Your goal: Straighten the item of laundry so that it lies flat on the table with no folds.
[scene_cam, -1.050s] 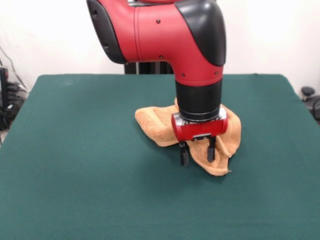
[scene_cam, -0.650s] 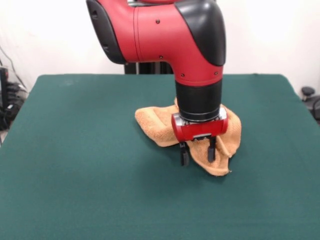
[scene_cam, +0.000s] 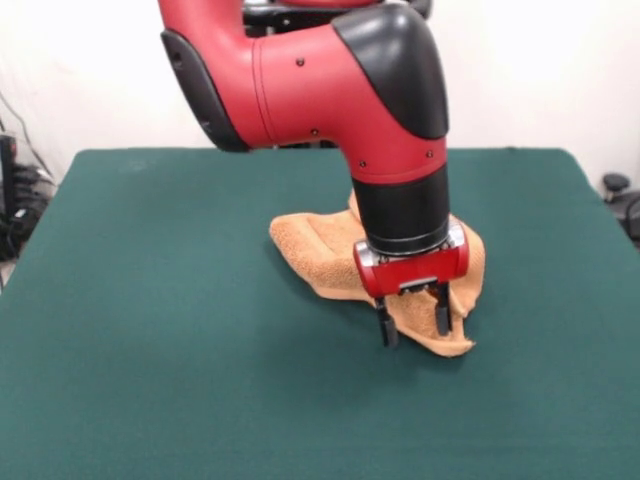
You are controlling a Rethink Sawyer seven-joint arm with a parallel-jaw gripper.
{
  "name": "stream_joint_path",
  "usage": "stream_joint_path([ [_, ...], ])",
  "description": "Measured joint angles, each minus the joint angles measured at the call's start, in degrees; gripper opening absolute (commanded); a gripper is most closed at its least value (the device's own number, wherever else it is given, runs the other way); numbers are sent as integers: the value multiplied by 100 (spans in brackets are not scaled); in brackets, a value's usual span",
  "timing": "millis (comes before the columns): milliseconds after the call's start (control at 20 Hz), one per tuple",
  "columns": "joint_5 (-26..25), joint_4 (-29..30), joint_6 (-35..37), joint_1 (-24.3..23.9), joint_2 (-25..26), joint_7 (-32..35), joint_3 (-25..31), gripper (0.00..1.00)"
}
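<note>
The orange-tan towel (scene_cam: 315, 250) lies crumpled near the middle of the green bench (scene_cam: 150, 330), its centre hidden behind the arm. The pincer (scene_cam: 413, 322) stands with fingers apart over the towel's near corner; contact is unclear.

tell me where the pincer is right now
In the front view the pincer is open over the towel's near right corner, right of the table's centre.
</note>
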Motion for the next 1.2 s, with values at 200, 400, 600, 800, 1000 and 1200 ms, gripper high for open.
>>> stream_joint_path([
  [200,-185,0,0,-78,67,0,146,100],
  [400,-294,0,0,-81,73,0,174,100],
  [600,-386,0,0,-82,73,0,209,100],
  [800,-404,1,1,-86,74,0,264,100],
  [1000,-452,2,-8,-119,74,0,340,100],
  [1200,-585,2,-21,-186,74,0,468,100],
])
